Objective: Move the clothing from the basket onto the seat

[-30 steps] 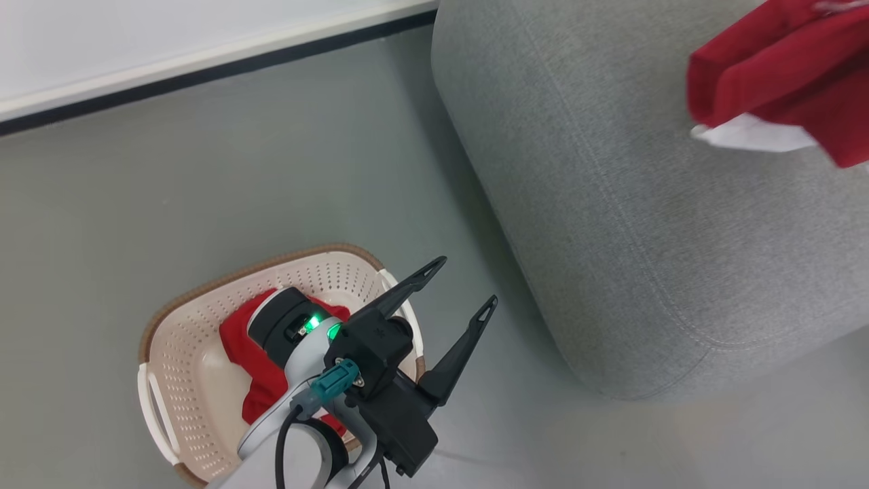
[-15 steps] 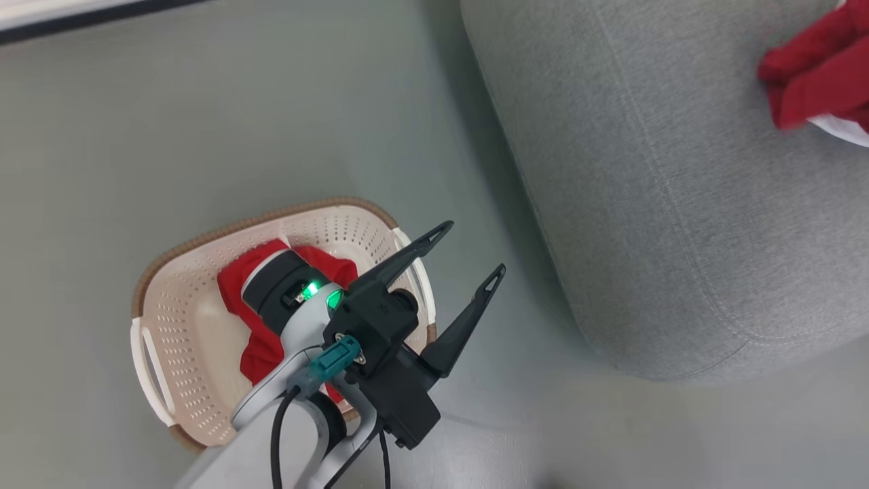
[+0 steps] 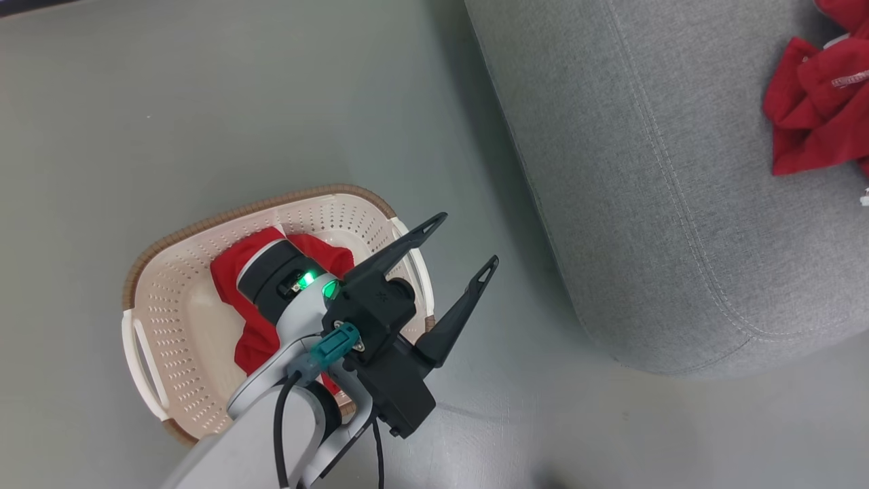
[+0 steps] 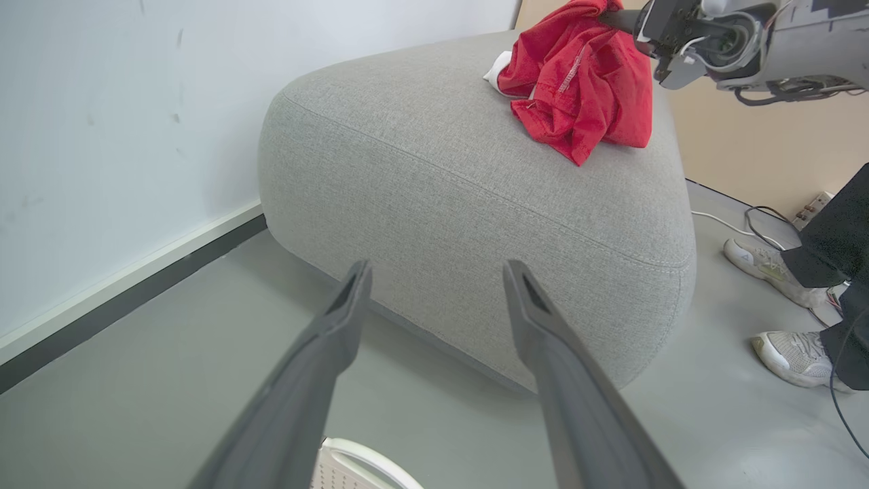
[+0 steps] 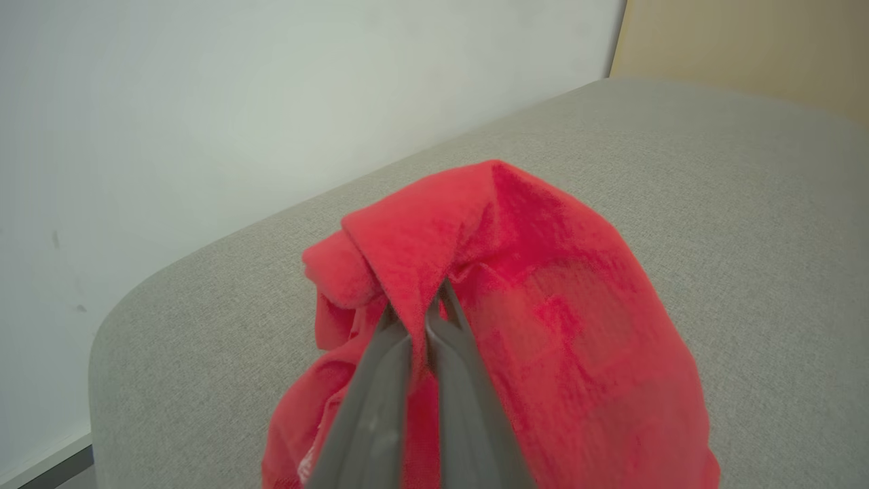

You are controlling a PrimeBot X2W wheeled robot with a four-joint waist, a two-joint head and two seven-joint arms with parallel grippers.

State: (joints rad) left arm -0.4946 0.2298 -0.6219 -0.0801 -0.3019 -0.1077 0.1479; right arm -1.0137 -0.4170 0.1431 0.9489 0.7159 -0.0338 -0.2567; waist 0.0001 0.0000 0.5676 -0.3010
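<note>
Red garment [image 5: 516,305]: bunched and crumpled soft fabric, a line of white stitching down one fold and a scrap of white trim at one side, draped from the tips of the right claw [image 5: 415,307] and spilling below and to both sides of them. Right claw pressed together on a raised fold at the top of the bundle, fingers sunk into the cloth, arm reaching in high from the right of the bundle in the left wrist view. Lower folds down at the top of the grey sofa cushion [image 4: 441,170], directly under that claw; touching the weave or just clear of it, cannot tell.

Second red garment [image 3: 227,272]: crumpled on the bottom of the cream laundry basket [image 3: 170,305], behind and beneath the left claw [image 3: 462,240], largely covered by that arm's wrist. Left claw spread wide and empty, held above the basket's rim on the cushion side, fingers slanting up and out toward the cushion's rounded corner, bare grey floor [image 3: 204,102] under the tips. Green light [image 3: 305,280] lit on the wrist behind the claw.

Cushion straight ahead of the left claw, seam line running round its edge. White wall [image 4: 102,102] with a dark baseboard [image 4: 136,302] off to that claw's left. A person's two pale shoes [image 4: 791,353] on the floor to its right, beside the cushion, cables [image 4: 760,217] near them.
</note>
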